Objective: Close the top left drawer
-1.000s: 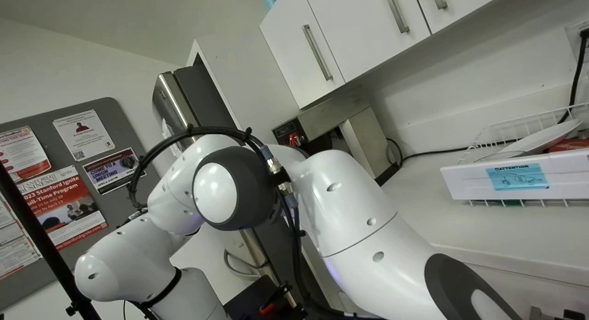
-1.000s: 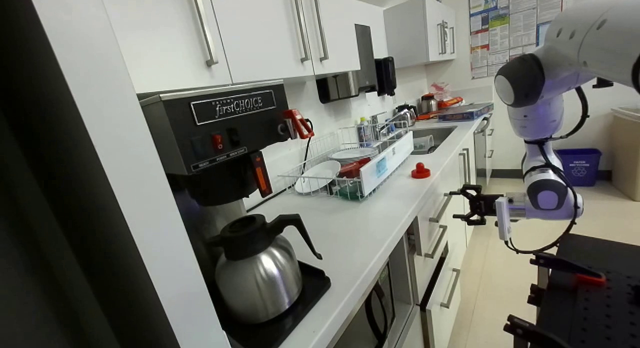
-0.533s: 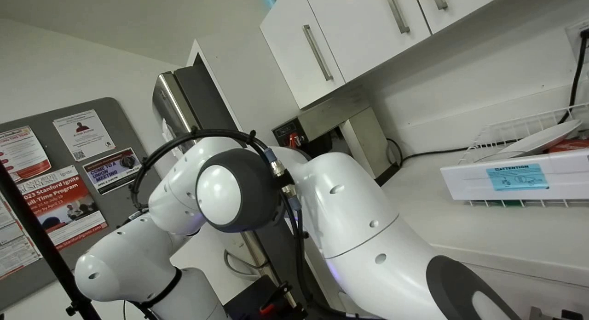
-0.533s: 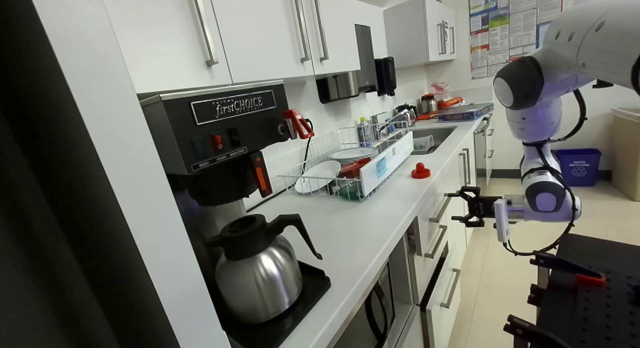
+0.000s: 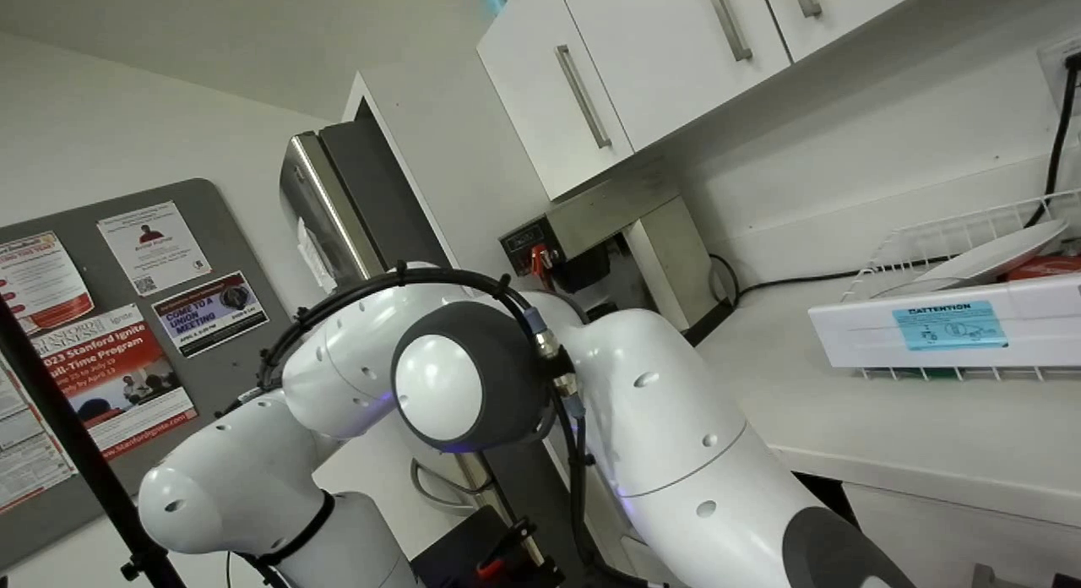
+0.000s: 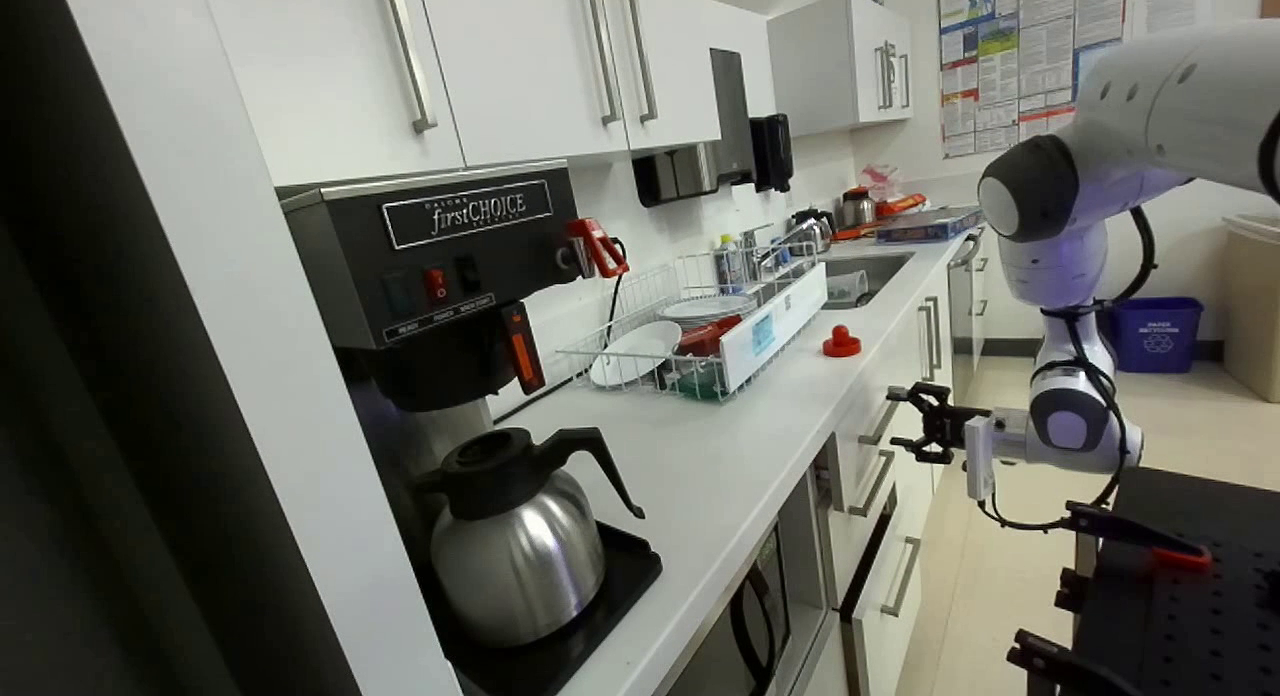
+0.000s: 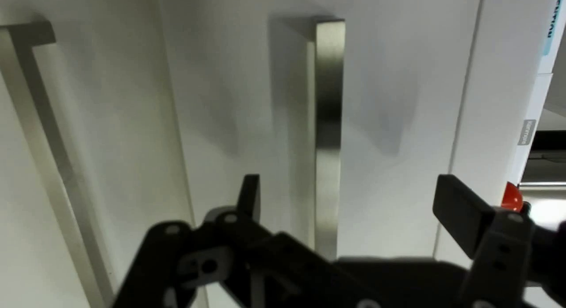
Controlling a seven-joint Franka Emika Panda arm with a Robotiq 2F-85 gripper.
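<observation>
Bar-handled white wall cupboards (image 6: 520,66) hang well above and ahead of the end effector (image 7: 351,199) in both exterior views, over a long, flat-topped white bench (image 6: 700,466) whose surface lies higher than the end effector. The jointed white and dark-grey robot arm (image 6: 1130,146) stands above and behind it, and a black perforated platform (image 6: 1200,626) is farther back. Well off to the end effector's left, a black and steel coffee brewer (image 6: 460,301) sits on the bench; nearer, above the end effector and also leftward, is a white wire dish rack (image 5: 861,339) with a flat, blue-labelled front. Lower than the end effector, a tall-fronted white drawer (image 6: 885,626) stands pulled out. The top left drawer (image 7: 398,100), shallow and wide with a plain white front, is directly ahead of the end effector, just beneath the bench's edge; how far it is drawn out I cannot tell. A rounded steel carafe (image 6: 520,566) with a black lid rests to the left, by the coffee brewer. The black end effector has its two fingers (image 7: 460,210) spread well apart, one above the other, and grips nothing. Beyond the gap between them in the wrist view is the drawer's straight brushed-metal bar handle (image 7: 328,166). A small round red piece with a knob (image 6: 841,346) lies on the bench, above and ahead of the end effector.
</observation>
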